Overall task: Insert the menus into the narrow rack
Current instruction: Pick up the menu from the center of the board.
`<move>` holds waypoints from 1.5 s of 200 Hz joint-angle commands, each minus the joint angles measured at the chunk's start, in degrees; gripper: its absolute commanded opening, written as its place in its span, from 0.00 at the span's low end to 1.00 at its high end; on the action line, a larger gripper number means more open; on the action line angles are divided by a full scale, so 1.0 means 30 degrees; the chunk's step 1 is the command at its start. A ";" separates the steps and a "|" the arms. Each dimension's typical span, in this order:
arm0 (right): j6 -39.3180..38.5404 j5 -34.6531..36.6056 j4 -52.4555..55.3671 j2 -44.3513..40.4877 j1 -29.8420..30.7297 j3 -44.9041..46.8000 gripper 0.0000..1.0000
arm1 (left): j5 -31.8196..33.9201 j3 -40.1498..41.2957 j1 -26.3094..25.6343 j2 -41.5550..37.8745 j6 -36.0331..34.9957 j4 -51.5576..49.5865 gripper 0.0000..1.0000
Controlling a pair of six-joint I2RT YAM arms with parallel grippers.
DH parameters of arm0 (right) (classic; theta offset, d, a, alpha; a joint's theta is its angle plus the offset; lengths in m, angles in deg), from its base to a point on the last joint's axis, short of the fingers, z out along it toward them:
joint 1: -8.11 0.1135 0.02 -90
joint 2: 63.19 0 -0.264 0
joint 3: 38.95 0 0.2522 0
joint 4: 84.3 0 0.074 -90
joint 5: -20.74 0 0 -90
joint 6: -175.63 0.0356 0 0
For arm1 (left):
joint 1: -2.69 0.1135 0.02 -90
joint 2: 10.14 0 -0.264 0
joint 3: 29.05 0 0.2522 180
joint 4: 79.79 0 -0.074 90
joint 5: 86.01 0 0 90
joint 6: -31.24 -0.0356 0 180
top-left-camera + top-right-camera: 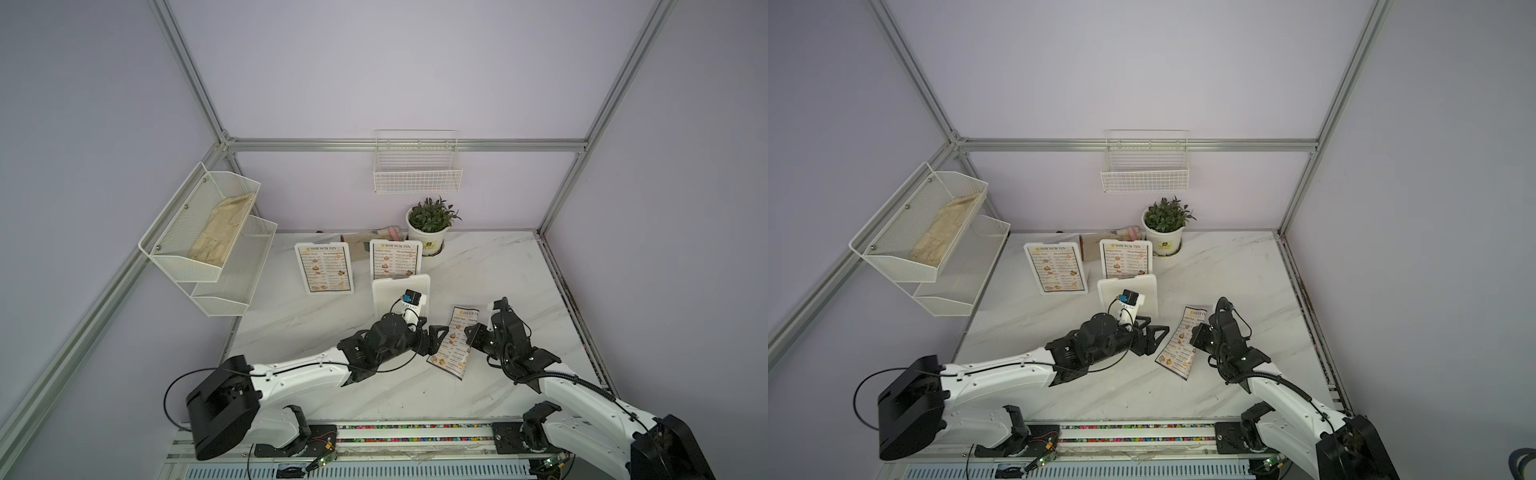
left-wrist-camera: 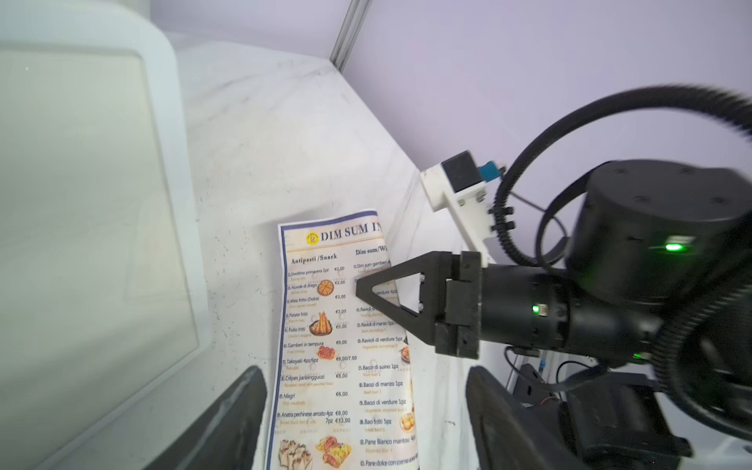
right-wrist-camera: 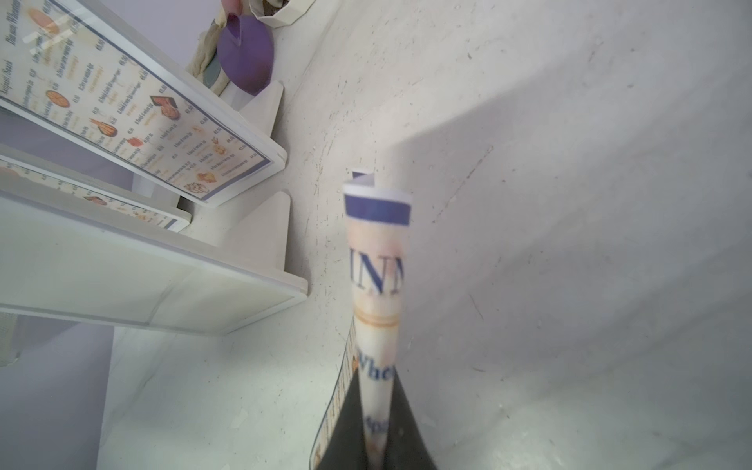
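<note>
One loose menu (image 1: 451, 345) (image 1: 1177, 345) lies partly curled on the marble table between the two arms. My right gripper (image 1: 471, 332) (image 3: 376, 390) is shut on its right edge, and the paper folds up between the fingers. My left gripper (image 1: 440, 330) (image 2: 364, 407) is open just left of that menu (image 2: 325, 346), its fingers well above the table near the sheet's left edge without touching it. Two more menus (image 1: 326, 268) (image 1: 392, 259) stand in white holders further back. A narrow white wire rack (image 1: 417, 166) hangs on the back wall and holds nothing that I can see.
An empty white holder (image 1: 386, 291) stands just behind my left wrist. A potted plant (image 1: 430, 232) sits at the back, below the wire rack. A two-tier mesh shelf (image 1: 208, 232) with a beige cloth hangs on the left wall. Aluminium frame posts border the table.
</note>
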 commanded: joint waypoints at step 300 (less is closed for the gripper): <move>-0.2180 -0.7572 -0.8294 -0.2087 0.2126 -0.1771 0.05 | -1.3533 0.3314 0.6525 0.1084 0.2353 1.0919 0.79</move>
